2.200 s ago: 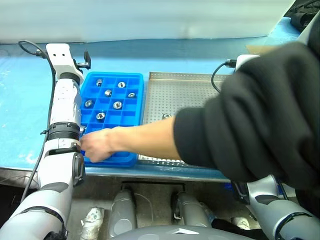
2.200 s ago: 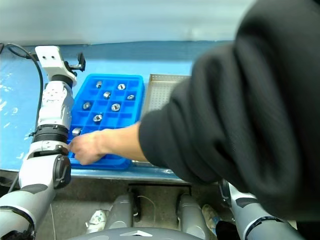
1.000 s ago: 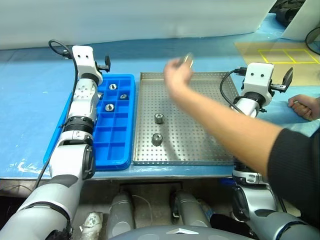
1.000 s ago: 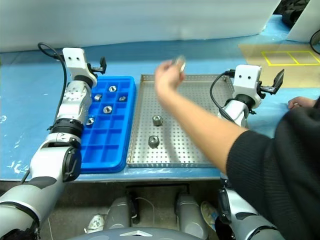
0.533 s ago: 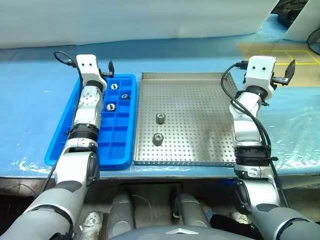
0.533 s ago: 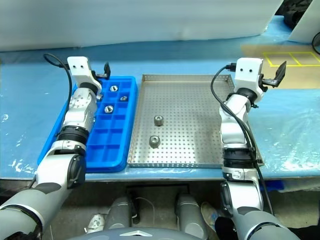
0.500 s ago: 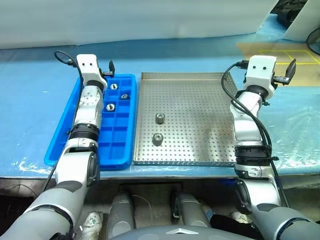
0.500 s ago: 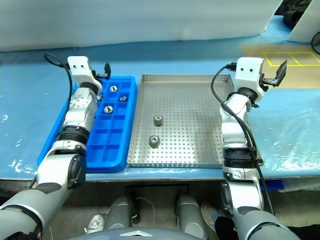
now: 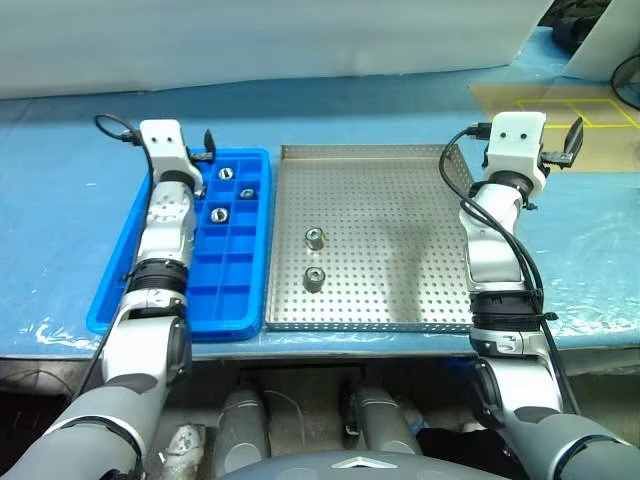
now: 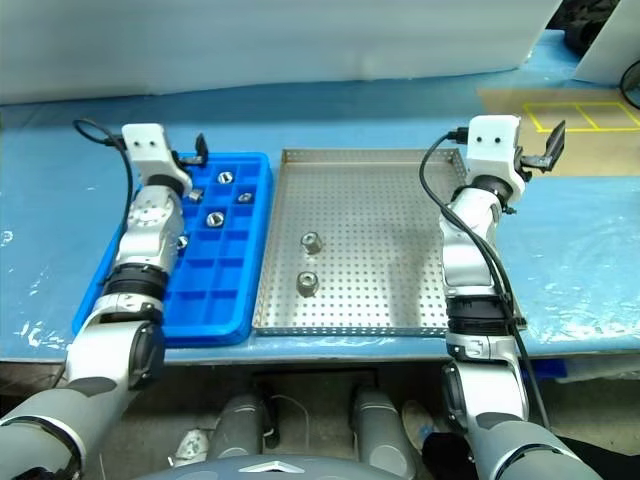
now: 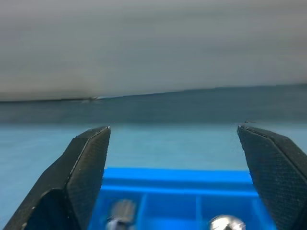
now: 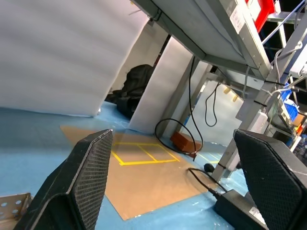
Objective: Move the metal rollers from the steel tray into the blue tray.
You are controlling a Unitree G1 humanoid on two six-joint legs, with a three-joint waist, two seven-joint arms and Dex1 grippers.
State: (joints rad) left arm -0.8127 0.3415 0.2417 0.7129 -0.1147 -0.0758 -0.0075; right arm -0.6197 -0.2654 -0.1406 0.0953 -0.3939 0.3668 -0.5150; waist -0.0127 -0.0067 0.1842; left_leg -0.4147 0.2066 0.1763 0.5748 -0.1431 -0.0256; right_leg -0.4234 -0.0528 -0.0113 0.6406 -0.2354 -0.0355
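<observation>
- The left arm lies over the left columns of the blue tray (image 9: 235,270), hiding the compartments beneath it; a roller half-shows beside that arm in the right eye view.
- Three metal rollers (image 9: 218,213) sit plainly in compartments near the blue tray's far end.
- Two more rollers (image 9: 314,237) rest on the steel tray (image 9: 400,260), left of its centre, one nearer the front rim than the other.
- Each roller is a short shiny silver cylinder with a dark central hole.
- The steel tray has a dotted perforated floor and a low rim; it lies just beside the blue tray's right edge.
- The left gripper (image 11: 180,163) is spread wide and empty above the blue tray's far edge.
- The right gripper (image 12: 175,179) is spread wide, holding nothing, past the steel tray's far right corner.
- No writing is readable.
</observation>
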